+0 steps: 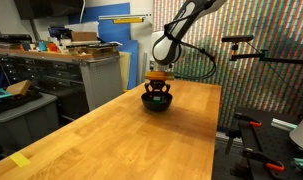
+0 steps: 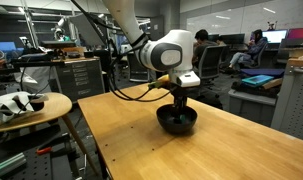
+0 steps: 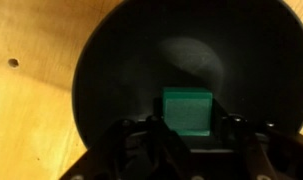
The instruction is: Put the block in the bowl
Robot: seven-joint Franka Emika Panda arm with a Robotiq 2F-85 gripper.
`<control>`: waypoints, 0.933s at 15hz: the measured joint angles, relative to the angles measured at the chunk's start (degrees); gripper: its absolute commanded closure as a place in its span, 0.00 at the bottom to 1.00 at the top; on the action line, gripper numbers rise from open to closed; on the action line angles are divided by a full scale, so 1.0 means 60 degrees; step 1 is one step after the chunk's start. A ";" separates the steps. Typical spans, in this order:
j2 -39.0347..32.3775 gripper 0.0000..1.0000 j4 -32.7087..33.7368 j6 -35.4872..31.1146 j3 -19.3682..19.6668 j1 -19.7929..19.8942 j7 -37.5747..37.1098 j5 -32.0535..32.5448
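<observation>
Wooden counter (image 1: 141, 135) in a workshop, drawer cabinet (image 1: 51, 75) behind it. Black bowl (image 2: 177, 121) stands on the counter in both exterior views. Arm reaches down from above, and the hand (image 2: 179, 100) is lowered into the bowl. Wrist view: green block (image 3: 186, 110) sits between the fingers (image 3: 141, 140), over the bowl's dark floor. Fingers clamped on the block.

**Arm bent over, wrist pointing down**

The arm (image 1: 186, 20) arcs over and its wrist (image 2: 169, 52) drops vertically, with the gripper (image 1: 157, 88) hanging straight down. In the wrist view its fingers (image 3: 131, 150) stand partly apart; they grip the block.
</observation>
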State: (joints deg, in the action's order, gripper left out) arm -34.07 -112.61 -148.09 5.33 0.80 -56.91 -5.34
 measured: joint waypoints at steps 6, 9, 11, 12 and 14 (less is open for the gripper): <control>-0.0359 0.04 0.0369 0.0000 0.0006 0.0007 0.0235 -0.0088; -0.0149 0.00 0.0414 0.0002 0.0012 -0.0021 0.0314 -0.0088; 0.0143 0.00 0.0427 0.0081 0.0049 -0.0101 0.0405 -0.0038; 0.0331 0.00 0.0430 0.0237 0.0093 -0.0169 0.0490 0.0098; 0.0811 0.00 0.0425 0.0798 0.0199 -0.0330 0.0789 0.0535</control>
State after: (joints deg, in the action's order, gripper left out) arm -29.20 -110.06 -143.30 6.52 -1.18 -52.18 -2.13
